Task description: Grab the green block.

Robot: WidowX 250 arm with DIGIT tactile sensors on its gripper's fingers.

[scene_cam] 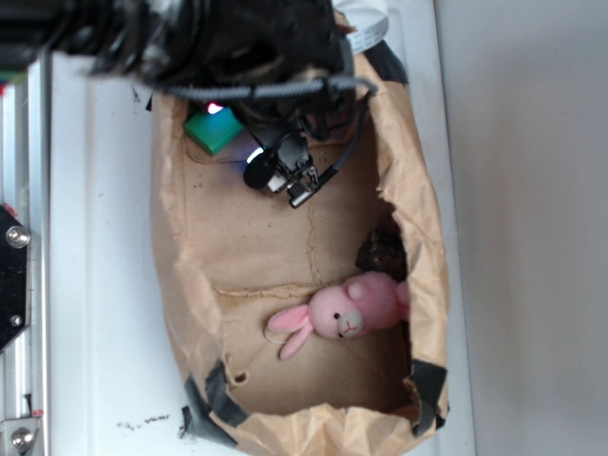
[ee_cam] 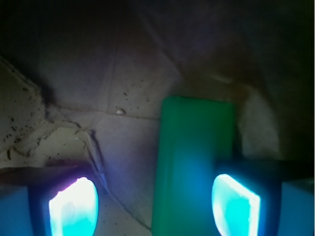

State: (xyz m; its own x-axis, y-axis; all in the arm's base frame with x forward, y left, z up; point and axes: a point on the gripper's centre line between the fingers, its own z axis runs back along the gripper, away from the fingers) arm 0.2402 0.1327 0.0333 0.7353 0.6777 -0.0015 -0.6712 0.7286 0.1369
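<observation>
We see black WidowX gripper (ee_cam: 155, 204) spread wide, two glowing pads (ee_cam: 74, 206) low in wrist view, nothing clamped; small flat bright green block (ee_cam: 194, 162) lies between them on crumpled brown paper bag floor (ee_cam: 123, 83), close to right-hand pad, well apart from other; in exterior view pink plush bunny (scene_cam: 347, 313) sits far from gripper, at bag's opposite end.

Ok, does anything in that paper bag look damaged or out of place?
The paper bag is crumpled, with a dark brown lumpy object by its right wall beside the pink bunny. The green block looks intact.
</observation>
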